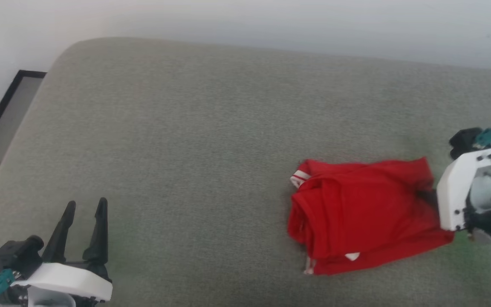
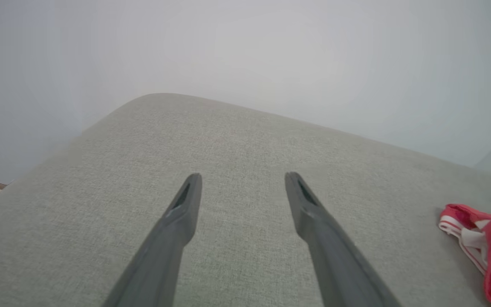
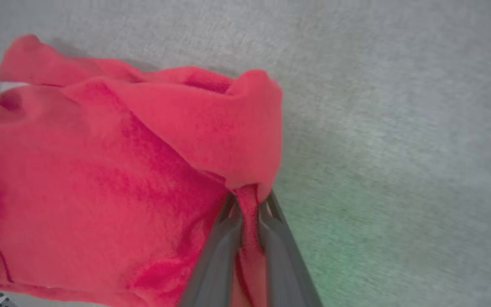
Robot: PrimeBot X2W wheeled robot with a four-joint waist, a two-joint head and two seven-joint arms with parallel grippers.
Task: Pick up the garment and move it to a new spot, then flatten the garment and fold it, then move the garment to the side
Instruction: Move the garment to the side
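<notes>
Pinched in the right tool (image 3: 252, 201), the garment (image 1: 365, 213) lies loosely folded on the right part of the cushion in view; the left tool (image 1: 85, 209) is held open — only moving aside seems left.

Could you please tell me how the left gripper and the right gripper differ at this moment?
The left gripper is open, fingers spread with nothing between them; the right gripper is shut on a pinch of the garment. The left gripper hangs over bare cushion, apart from the garment; the right gripper is at the garment's edge on the robot's right. Both have two long dark fingers.
</notes>
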